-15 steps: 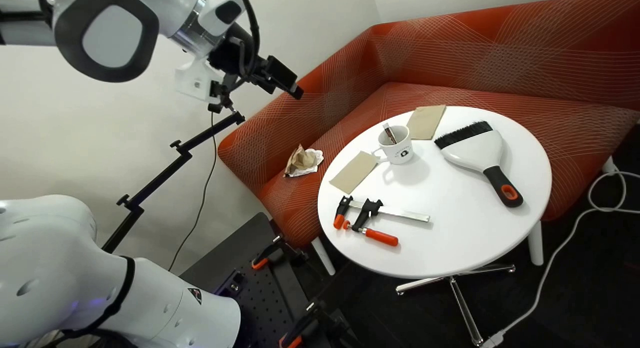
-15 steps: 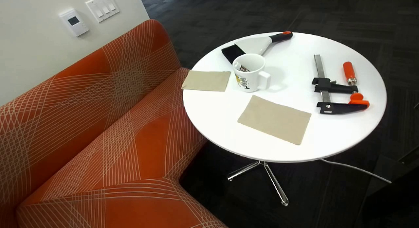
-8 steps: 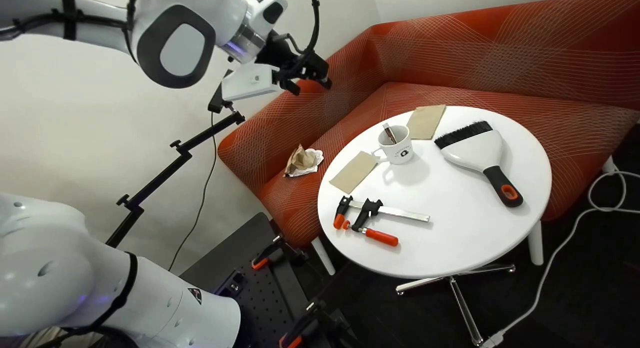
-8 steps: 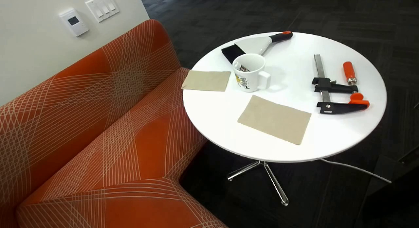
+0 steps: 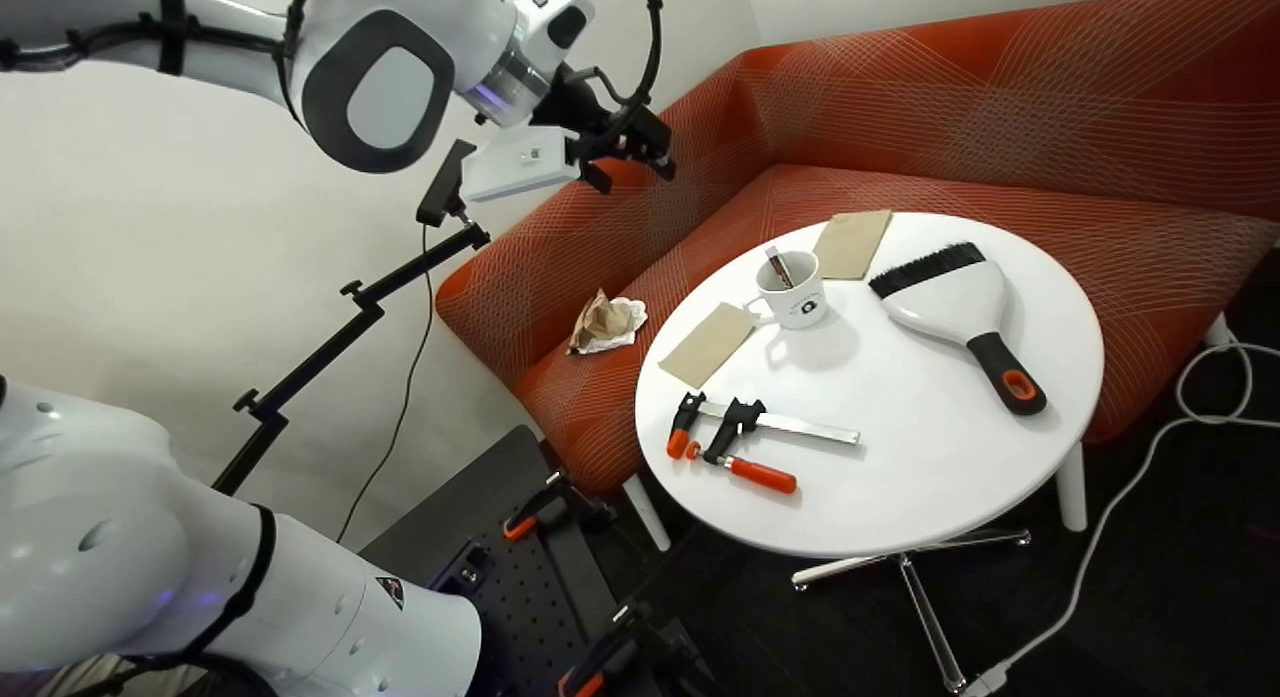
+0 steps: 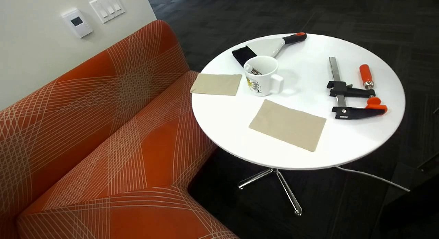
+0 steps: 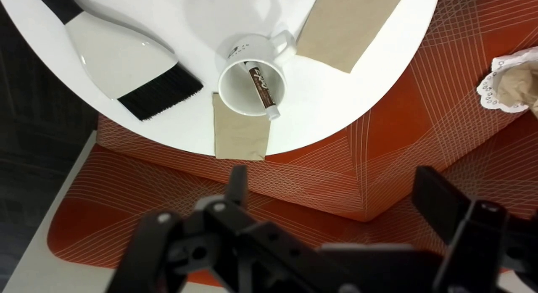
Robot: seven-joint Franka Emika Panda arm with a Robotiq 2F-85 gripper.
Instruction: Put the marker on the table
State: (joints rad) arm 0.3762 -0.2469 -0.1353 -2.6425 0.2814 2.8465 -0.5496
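Note:
The marker (image 5: 780, 268) stands tilted inside a white mug, its white end above the rim. It also shows in an exterior view (image 6: 254, 71) and, with a brown label, in the wrist view (image 7: 261, 86). The mug (image 5: 797, 307) stands on the round white table (image 5: 900, 487); it also shows in the wrist view (image 7: 254, 49). The table also shows in an exterior view (image 6: 356, 143). My gripper (image 5: 634, 175) is open and empty, high up over the sofa side, apart from the mug. In the wrist view its fingers (image 7: 332, 175) are wide apart.
On the table lie a white brush with black bristles (image 5: 950, 297), an orange-handled clamp (image 5: 760, 427) and two tan napkins (image 6: 288, 125) (image 6: 216, 84). A rust-red sofa (image 6: 113, 129) borders the table. Crumpled paper (image 5: 607, 322) lies on the sofa. A black camera stand (image 5: 360, 322) rises near the arm.
In an exterior view the arm and gripper have moved right, toward the table side, and the gripper has turned. The last half second shows only a small shift. The marker, mug and table things have not moved.

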